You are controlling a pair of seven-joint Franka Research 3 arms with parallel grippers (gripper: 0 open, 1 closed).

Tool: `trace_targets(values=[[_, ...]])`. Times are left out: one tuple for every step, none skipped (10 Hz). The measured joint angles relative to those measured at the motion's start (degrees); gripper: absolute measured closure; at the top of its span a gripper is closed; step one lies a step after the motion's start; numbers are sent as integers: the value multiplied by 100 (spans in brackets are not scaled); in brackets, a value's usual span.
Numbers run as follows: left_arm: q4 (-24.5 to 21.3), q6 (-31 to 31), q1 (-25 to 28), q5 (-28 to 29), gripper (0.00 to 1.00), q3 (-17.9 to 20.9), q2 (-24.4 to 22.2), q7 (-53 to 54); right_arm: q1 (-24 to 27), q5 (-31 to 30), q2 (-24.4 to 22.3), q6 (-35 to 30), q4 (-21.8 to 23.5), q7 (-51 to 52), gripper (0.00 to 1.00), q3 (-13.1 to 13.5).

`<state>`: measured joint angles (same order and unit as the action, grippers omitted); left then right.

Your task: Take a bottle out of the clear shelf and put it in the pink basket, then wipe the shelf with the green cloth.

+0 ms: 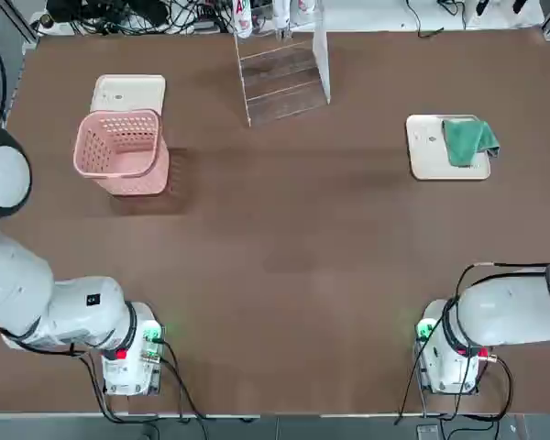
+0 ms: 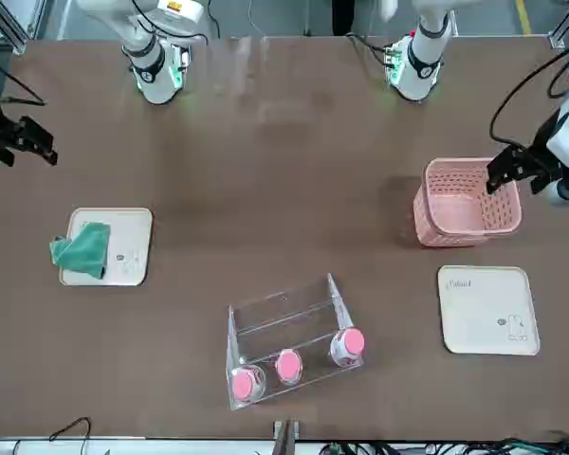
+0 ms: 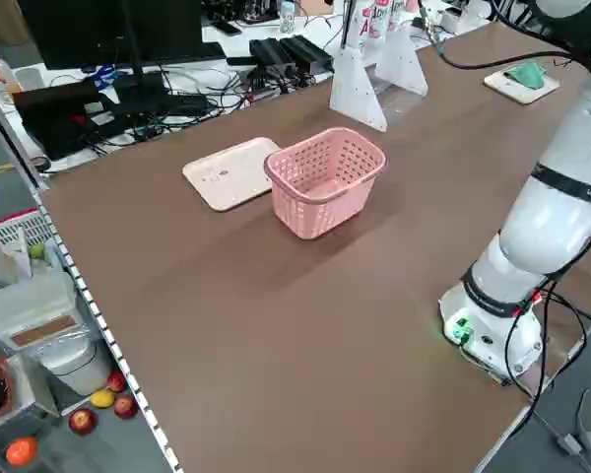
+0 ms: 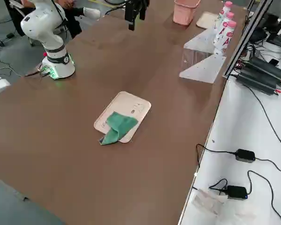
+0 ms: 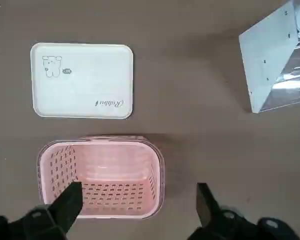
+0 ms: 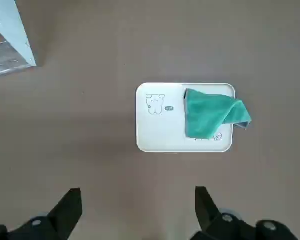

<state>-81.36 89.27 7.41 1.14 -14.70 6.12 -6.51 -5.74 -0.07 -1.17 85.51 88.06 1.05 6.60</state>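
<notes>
Top view shows a brown table with the transparent acrylic stepped shelf at the far edge, near the middle. Three slim bottles stand in its rearmost tier (their pink caps face the front camera), and the one nearest the robot's left side, a white bottle with a pink cap, has not been taken out.

To the robot's left sits the pale pink square plastic basket with lattice sides, with nothing visible inside it. Just behind it, on the side away from the robot, lies a flat cream square tray; the two do not touch.

On the robot's right, well apart from the shelf, a second cream tray carries the small teal-green fabric cloth, bunched on the tray's outer half and hanging slightly over its edge.

The left gripper hangs above the basket with its two black fingers spread wide, grasping nothing. The right gripper hangs above the table on the robot's side of the cloth's tray, fingers likewise spread and empty.

Cables and black boxes clutter the bench beyond the table.
</notes>
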Motion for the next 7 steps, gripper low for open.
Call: trace_targets(values=[[0,0,0,0,0,-2,0,5,0,0,0,30,1,0,0,1],[0,0,-3,0,0,-25,0,20,0,0,0,73,2,0,0,2],[1,0,-15,-1,0,-94,0,21,0,0,0,105,3,1,0,2],[3,0,-30,-1,0,-196,0,18,0,0,0,130,3,4,0,0],[6,0,-45,-3,0,-319,0,-25,0,0,0,151,2,4,0,-1],[9,0,-51,-10,0,-462,0,-171,0,0,0,166,0,4,0,1],[9,0,-56,-17,0,-617,0,-512,0,0,0,173,-3,4,0,2]])
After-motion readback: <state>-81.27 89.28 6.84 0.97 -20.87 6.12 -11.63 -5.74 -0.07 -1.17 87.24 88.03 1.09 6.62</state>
